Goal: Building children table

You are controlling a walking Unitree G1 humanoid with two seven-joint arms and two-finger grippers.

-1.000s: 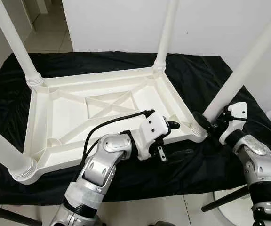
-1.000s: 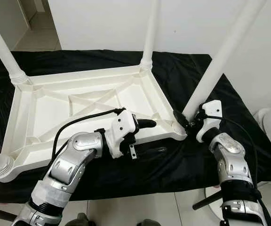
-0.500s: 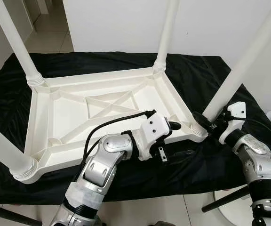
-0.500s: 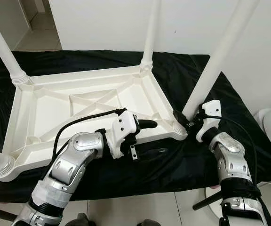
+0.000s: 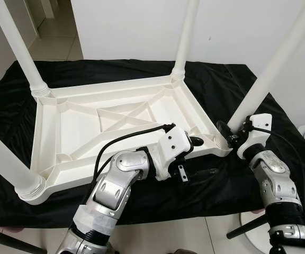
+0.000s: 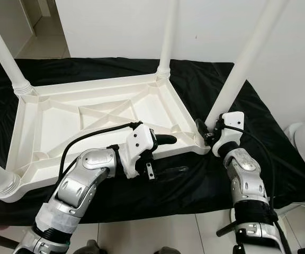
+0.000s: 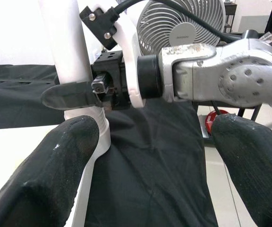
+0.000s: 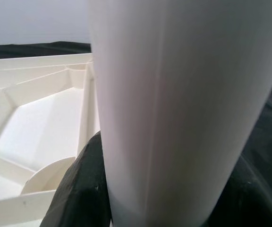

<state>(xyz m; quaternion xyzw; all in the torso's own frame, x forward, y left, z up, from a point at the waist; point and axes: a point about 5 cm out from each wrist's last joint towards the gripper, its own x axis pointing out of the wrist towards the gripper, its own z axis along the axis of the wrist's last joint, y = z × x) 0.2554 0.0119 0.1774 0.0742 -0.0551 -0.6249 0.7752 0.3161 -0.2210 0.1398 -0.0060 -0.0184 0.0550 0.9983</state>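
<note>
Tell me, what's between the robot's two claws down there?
Just bare black cloth and the tabletop's near right corner, seen in the eye views. The left gripper straddles that rim; the right gripper clasps the leg.

Bright even indoor light, head views sharp; glare on white table (image 5: 78, 127); left wrist fingertips (image 7: 55, 175) blurred near lens.

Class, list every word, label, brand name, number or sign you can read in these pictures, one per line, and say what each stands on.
No text can be read for certain.
Round grey hub of the white fan: a small line of print, too blurred to read.
White plastic table turned upside down, its white round legs, the black cloth, the left gripper and the right gripper: no lettering visible.
</note>
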